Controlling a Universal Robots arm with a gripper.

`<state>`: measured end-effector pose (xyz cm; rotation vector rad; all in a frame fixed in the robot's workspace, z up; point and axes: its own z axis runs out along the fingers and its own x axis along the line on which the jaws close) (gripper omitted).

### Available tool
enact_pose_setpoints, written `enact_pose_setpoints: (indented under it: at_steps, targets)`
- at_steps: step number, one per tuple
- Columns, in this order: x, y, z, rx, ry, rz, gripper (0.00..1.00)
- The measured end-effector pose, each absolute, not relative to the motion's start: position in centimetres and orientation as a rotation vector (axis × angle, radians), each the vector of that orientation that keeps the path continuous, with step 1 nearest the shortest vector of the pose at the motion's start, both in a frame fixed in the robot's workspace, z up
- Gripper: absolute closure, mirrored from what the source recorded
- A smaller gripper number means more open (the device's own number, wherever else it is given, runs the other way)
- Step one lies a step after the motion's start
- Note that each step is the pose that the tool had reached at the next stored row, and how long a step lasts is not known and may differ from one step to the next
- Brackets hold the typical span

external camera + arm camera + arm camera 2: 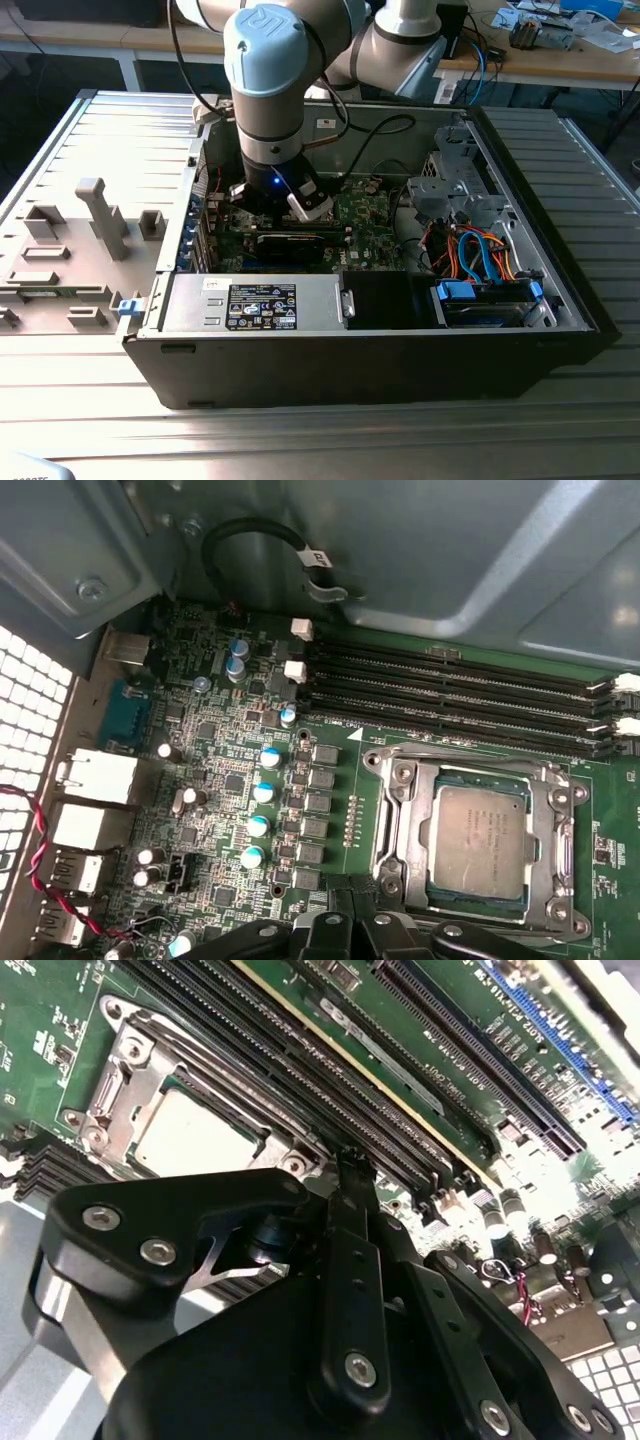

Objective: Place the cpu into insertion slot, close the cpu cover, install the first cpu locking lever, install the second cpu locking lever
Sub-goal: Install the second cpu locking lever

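The arm (275, 90) reaches down into an open computer case (400, 330) lying on a ribbed metal table (90, 400), w/ the pincer (300, 205) low over the green motherboard (365, 215).

In the first wrist view the cpu (480, 842) sits flat in the insertion slot (436, 780), its dull silver top showing through the cut-out of the cpu cover (400, 825) — the cover lies down over the chip, framing it on all sides. In the second wrist view the same chip (190, 1140) shows pale under the metal frame (125, 1070). Whether the locking levers are latched I cannot tell.

The pincer (350, 900) is clenched: in the first wrist view the two black fingertips (336, 895) meet w/ nothing between them, just beside the cover's near edge, at the board. In the second wrist view the pincer (352, 1165) has its tips near the socket's corner, next to the long black memory slots (330, 1080).

Elsewhere in the case — a power supply (260, 303) along the front, and orange and blue cables (475, 250) toward the exterior view's right.
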<state>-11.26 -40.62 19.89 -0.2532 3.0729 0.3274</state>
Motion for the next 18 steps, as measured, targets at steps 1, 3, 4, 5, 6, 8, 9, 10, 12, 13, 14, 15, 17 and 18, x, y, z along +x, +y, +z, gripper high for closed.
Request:
enact_pose_setpoints:
  at_steps: [1,3,4,5,6,8,9,10,12,13,14,15,17,18]
  targets:
    - [-11.2,-40.6,19.8,-0.254,3.073,0.328,0.89]
    - [-11.2,-40.6,19.8,-0.256,3.073,0.328,0.89]
    - [-11.2,-40.6,19.8,-0.256,3.073,0.328,0.89]
    - [-11.2,-40.7,19.8,-0.256,3.073,0.328,0.89]
    - [-11.2,-40.7,19.8,-0.256,3.072,0.328,0.89]
    - [-11.2,-40.8,19.9,-0.256,3.072,0.327,0.89]
    - [-11.2,-40.8,20.0,-0.256,3.072,0.325,0.89]
    - [-11.2,-40.8,20.3,-0.256,3.073,0.324,0.89]
    - [-11.0,-40.8,20.4,-0.257,3.075,0.311,0.89]
    - [-10.9,-40.7,20.4,-0.257,3.078,0.292,0.89]
    - [-10.6,-40.6,20.4,-0.257,3.083,0.251,0.89]
    - [-10.4,-40.6,20.4,-0.258,3.086,0.232,0.89]
    - [-10.0,-40.4,20.4,-0.258,3.090,0.203,0.89]
    - [-9.8,-40.2,20.4,-0.258,3.091,0.198,0.89]
